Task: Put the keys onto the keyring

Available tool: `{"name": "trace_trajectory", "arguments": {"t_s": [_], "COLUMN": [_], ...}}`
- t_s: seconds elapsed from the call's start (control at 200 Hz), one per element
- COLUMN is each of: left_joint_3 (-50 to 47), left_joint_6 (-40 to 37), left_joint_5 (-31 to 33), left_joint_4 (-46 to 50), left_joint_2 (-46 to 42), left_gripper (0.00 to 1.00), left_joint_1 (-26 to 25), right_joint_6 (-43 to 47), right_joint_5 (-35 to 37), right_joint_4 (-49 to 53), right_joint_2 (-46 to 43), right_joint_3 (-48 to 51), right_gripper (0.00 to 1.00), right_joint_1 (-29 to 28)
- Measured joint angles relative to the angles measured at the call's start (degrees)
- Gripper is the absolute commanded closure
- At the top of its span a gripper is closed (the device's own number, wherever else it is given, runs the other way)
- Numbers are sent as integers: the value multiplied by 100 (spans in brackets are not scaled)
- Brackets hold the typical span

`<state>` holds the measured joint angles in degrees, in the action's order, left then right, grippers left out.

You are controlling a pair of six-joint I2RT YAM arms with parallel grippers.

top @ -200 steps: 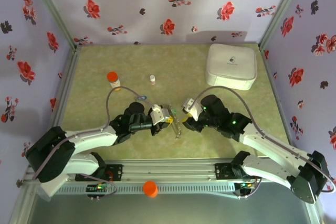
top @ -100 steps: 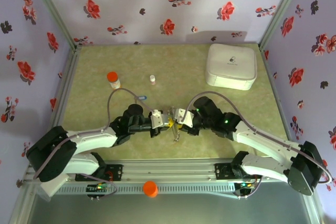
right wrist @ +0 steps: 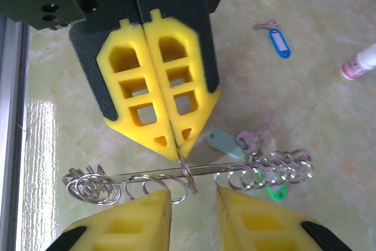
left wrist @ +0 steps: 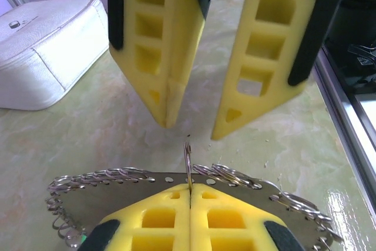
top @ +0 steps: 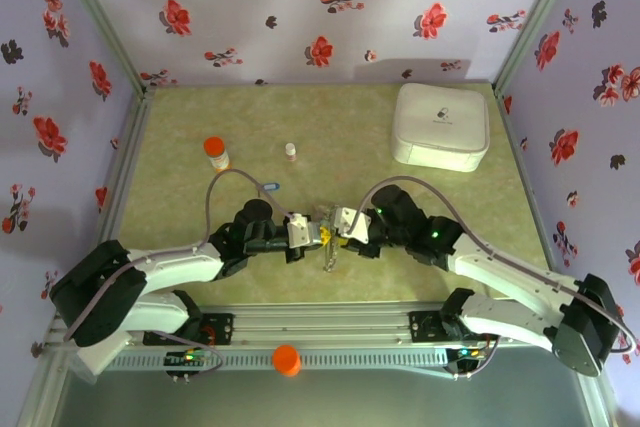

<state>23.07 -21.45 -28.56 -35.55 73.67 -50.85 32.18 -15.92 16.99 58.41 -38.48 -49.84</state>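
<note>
Tip to tip with the left pincer [right wrist: 176, 145], which is clamping the keyring [right wrist: 188, 174] by an upright ring, the right pincer [right wrist: 192, 197] is hovering narrowly parted astride that ring, while keys [right wrist: 247, 139] are lying on the counter [right wrist: 329, 133] close beside the left pincer.

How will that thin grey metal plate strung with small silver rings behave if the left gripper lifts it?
Likely stiff: the thin grey metal plate is pinched at one point by the left gripper, so it may tilt but not droop. The small silver rings hang loose, so they'd probably swing or slide.
</note>
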Motion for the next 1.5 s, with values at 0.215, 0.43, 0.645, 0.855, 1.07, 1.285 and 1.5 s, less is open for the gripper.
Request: {"name": "trace_trajectory", "arguments": {"t_s": [0.215, 0.43, 0.645, 0.855, 1.07, 1.285, 1.5], "left_joint_3": [0, -9, -61, -74, -74, -105, -258], "left_joint_6": [-26, -44, -44, -35, 9, 26, 74], "left_joint_5": [-2, -2, 26, 42, 22, -11, 46], "left_joint_4": [4, 4, -2, -20, -221, -345, -518], "left_joint_2": [0, 0, 0, 2, 184, 240, 188], "left_gripper": [100, 100, 100, 86, 81, 91, 100], "left_joint_1": [-33, -44, -52, -52, -63, -66, -70], "right_joint_6": [42, 42, 72, 72, 61, 52, -116], "right_joint_5": [-61, -68, -103, -127, -240, -275, -249], "right_joint_4": [-72, -236, -201, -212, -306, -391, -546], "right_joint_2": [164, 234, 295, 313, 310, 310, 249], "right_joint_3": [0, 0, 0, 0, 20, 68, 190], "right_gripper": [82, 86, 100, 100, 100, 100, 72], "right_joint_1": [-33, -70, -98, -107, -122, -142, -166]}}
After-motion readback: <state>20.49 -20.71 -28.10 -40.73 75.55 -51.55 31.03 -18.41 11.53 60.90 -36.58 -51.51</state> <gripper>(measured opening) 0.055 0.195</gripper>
